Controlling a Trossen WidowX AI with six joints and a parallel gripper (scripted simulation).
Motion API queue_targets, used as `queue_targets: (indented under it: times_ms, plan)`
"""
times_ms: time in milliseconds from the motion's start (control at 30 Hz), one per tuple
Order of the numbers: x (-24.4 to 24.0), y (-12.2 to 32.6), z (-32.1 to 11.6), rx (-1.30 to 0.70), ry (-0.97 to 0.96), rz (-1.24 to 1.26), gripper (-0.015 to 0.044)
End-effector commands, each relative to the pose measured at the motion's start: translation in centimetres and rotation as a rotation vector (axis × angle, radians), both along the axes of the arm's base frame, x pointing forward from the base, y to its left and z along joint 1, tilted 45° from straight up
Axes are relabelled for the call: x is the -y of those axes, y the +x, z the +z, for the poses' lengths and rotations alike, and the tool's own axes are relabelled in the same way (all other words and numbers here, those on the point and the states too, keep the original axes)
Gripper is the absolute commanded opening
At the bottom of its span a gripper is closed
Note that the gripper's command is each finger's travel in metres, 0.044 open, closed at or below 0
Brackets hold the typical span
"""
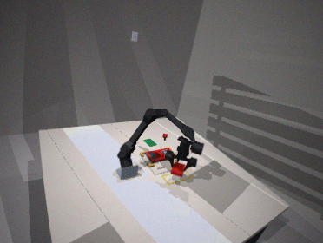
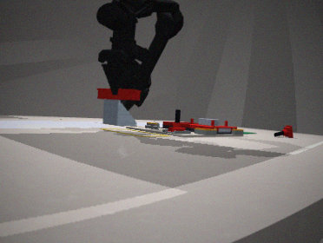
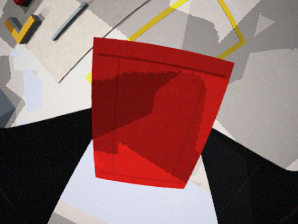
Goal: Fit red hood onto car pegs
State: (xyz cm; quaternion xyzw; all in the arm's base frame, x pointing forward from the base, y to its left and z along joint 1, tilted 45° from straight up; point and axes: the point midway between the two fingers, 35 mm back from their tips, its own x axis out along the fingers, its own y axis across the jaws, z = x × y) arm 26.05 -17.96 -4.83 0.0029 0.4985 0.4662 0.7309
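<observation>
Gripper, black and parallel-jawed, is clamped fairly wide across the flat red hood shell, holding it level above the table, beside the red car chassis.

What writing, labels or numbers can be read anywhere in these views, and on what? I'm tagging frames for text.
None: no readable text in any view.
The red hood, held in the claw, has plain faces.
The chassis and the green patch carry no marks.
The small plate on the back wall is too small and blurred to read.
</observation>
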Motion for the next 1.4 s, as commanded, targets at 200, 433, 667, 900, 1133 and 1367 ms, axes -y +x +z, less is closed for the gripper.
queue_targets:
  times_ms: [200,433,667,900,1133,1367]
  plan:
    - [1.4,0.0,1.4,0.004,-0.009,0.006,0.0]
    - [-0.3,1.6,3.1,-0.064,-0.006,-0.069,0.0]
    - [-2.4,3.5,5.6,-0.145,-0.008,-0.156,0.0]
    - [-4.7,5.2,8.2,-0.223,-0.004,-0.243,0.0]
    - [-7.3,6.5,10.8,-0.301,0.004,-0.328,0.0]
    - [-10.1,7.5,13.4,-0.376,0.016,-0.408,0.0]
